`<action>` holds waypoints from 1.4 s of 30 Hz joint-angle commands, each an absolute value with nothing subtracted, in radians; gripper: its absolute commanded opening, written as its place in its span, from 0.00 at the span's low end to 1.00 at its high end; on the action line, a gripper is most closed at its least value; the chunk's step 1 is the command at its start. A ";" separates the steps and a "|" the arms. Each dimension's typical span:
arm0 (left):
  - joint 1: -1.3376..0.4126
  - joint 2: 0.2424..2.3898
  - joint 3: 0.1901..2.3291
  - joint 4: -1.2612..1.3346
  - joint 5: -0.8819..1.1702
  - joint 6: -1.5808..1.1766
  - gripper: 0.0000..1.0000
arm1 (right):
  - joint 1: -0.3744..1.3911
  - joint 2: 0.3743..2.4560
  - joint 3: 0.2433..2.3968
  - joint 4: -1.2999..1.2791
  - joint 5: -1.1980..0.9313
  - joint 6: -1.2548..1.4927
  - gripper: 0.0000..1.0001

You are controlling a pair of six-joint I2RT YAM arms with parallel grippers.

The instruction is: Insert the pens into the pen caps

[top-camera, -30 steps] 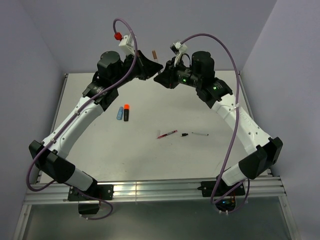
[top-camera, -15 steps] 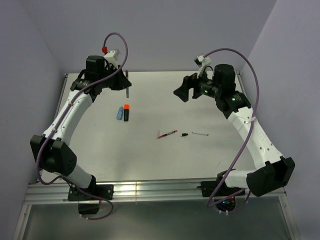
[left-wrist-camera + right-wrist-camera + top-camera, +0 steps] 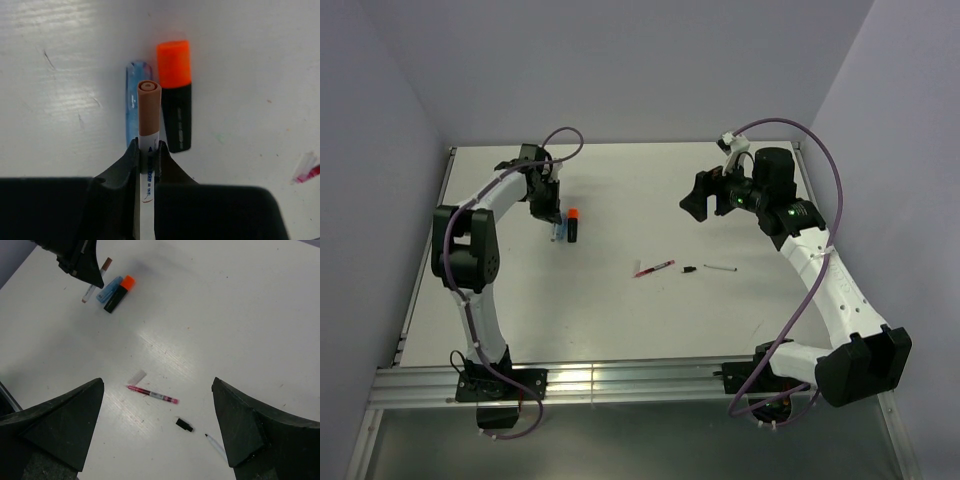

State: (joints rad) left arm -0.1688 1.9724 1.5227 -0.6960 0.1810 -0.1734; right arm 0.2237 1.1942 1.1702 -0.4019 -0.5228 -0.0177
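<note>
The left gripper [image 3: 148,146] pinches a white pen [image 3: 148,172] with its brown cap [image 3: 149,107] on, low over the light-blue marker [image 3: 132,100] and black marker [image 3: 176,107] at far left, probably to lay it alongside them. The right gripper [image 3: 698,205] hangs spread wide, free for the uncapped red pen [image 3: 152,394] and black cap [image 3: 184,424] mid-table.

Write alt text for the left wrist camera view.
The left gripper is shut on a slim white pen with a brown cap. Beyond it, on the white table, a light-blue marker and a stubby black marker with an orange end lie side by side.
</note>
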 commanded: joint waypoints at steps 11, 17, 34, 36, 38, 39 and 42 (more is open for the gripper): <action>-0.109 2.134 1.683 -0.712 0.158 -0.120 0.04 | 0.213 1.184 1.180 -0.390 -0.522 -0.034 0.98; -0.095 2.163 1.700 -0.733 0.202 -0.147 0.09 | 0.212 1.190 1.187 -0.391 -0.523 -0.032 0.98; -0.092 2.181 1.710 -0.742 0.167 -0.163 0.24 | 0.206 1.183 1.198 -0.396 -0.523 -0.028 0.98; -0.092 2.181 1.710 -0.742 0.164 -0.164 0.26 | 0.204 1.186 1.200 -0.396 -0.526 -0.025 0.99; -0.092 2.181 1.712 -0.744 0.163 -0.164 0.27 | 0.203 1.186 1.200 -0.396 -0.528 -0.023 0.99; -0.092 2.183 1.718 -0.745 0.161 -0.167 0.27 | 0.202 1.189 1.201 -0.396 -0.529 -0.023 0.99; -0.092 2.183 1.726 -0.755 0.155 -0.163 0.29 | 0.201 1.190 1.207 -0.397 -0.532 -0.021 0.99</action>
